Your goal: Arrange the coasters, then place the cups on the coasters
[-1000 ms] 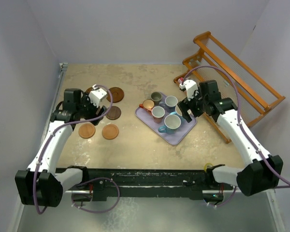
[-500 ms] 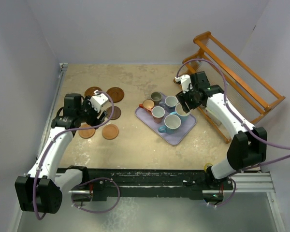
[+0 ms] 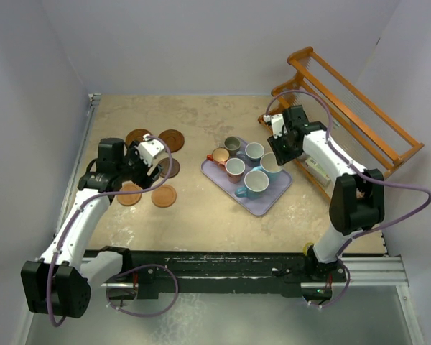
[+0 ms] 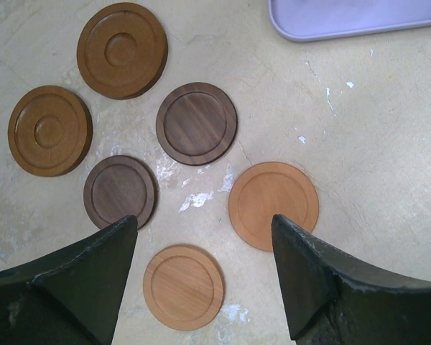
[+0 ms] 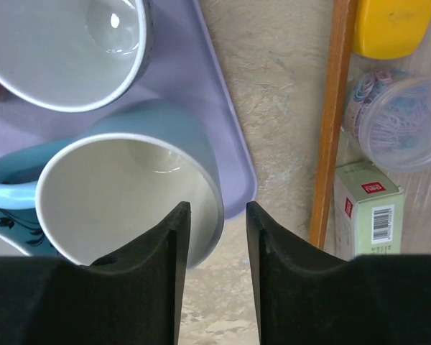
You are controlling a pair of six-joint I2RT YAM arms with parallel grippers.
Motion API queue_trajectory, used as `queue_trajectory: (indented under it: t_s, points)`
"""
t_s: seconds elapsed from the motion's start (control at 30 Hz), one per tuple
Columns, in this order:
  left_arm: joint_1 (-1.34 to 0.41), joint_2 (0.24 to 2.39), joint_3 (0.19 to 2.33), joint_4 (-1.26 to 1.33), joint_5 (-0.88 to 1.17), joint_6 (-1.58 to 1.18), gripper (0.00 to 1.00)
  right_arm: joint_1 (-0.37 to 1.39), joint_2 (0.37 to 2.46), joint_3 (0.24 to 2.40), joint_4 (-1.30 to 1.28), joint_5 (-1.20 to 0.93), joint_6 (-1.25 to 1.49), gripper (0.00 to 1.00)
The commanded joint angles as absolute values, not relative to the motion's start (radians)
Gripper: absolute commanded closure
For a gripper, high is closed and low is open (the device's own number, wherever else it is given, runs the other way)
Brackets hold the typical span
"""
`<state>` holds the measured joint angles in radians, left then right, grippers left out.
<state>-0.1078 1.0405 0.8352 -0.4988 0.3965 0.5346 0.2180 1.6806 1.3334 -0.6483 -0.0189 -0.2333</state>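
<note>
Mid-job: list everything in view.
coasters: six, dark brown to orange-brown, table left
cups: six, two light blue, grey-blue, pinkish-red, orange, grey-olive, on tray
tray: one, lavender, centre
wooden rack: one, orange, far right
yellow object: one, yellow, beyond rack rail
paper-clip tub: one, clear, beside it
box: one, green, beside tub
left gripper: one, black, open above coasters
right gripper: one, black, astride light blue cup rim

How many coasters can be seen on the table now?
6, all left of the lavender tray: two mid-brown coasters at the back, two dark brown coasters in the middle, two orange coasters in front. None appears hidden.
</note>
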Motion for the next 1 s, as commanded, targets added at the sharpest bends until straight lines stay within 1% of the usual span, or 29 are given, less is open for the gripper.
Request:
queue_trajectory:
  t_s: [0.0,0.13,0.33,0.47,0.67,0.97]
  points:
    - [-0.121,1.018,0.834,-0.447,0.431,0.540,0.28,0.212,1.701,1.378,-0.654,-0.046,-0.187,0.63]
    - [-0.124,1.011,0.827,-0.451,0.424,0.541,0.28,0.206,1.716,1.382,-0.652,-0.047,-0.173,0.72]
    - [-0.125,0.991,0.815,-0.447,0.422,0.542,0.28,0.198,1.713,1.392,-0.653,-0.039,-0.153,0.80]
    - [-0.126,0.992,0.816,-0.442,0.424,0.542,0.28,0.186,1.694,1.403,-0.660,-0.035,-0.149,0.90]
    - [-0.127,1.010,0.834,-0.449,0.419,0.550,0.28,0.156,1.652,1.437,-0.691,-0.036,-0.151,0.96]
    - [-0.129,1.070,0.918,-0.448,0.443,0.531,0.27,0.130,1.573,1.518,-0.737,-0.027,-0.151,1.00]
